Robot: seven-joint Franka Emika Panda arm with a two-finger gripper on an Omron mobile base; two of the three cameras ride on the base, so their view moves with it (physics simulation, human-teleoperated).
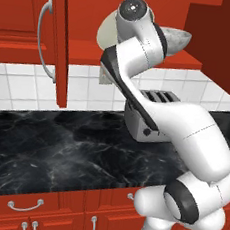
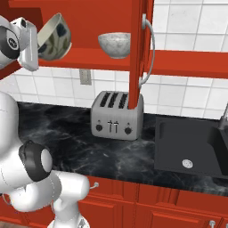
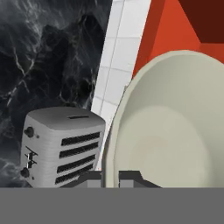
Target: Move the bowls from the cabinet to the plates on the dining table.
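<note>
cream bowl (image 3: 175, 127): gripped by its rim, tipped up on edge w/ the inside facing the hand cam; sits at the left end of the cabinet shelf (image 2: 107, 60), seemingly just off it. Prob. rim grip because the bowl is too wide to span.
gripper (image 3: 111, 178): pinched narrow on the cream bowl's rim, one tip either side of the wall. In the right base view the hand sits at the bowl's left, up at shelf height.
speckled bowl (image 2: 114, 44): upright on the shelf, near its right end by the open door; not touching the cream bowl, clear gap between. Waits its turn, I'd judge.
cabinet door (image 1: 50, 35): swung open, edge-on in the right base view, curved handle facing out; left open for access.
toaster (image 2: 116, 116): on the black counter (image 1: 47, 155) against the tiled wall, below the shelf. Worth minding on the way down, my guess.
sink (image 2: 187, 147): at the counter's right end, cut off by frame edge.
hidden: plates + dining table not to be found from here. Left base view: arm covers much of the cream bowl and part of the speckled one. Whether the cream bowl's base touches the shelf – can't tell. Pattern on its outside reads dark-blotched from the right, blurry.
progress: 1st bowl in hand, neither delivered yet – my read.
</note>
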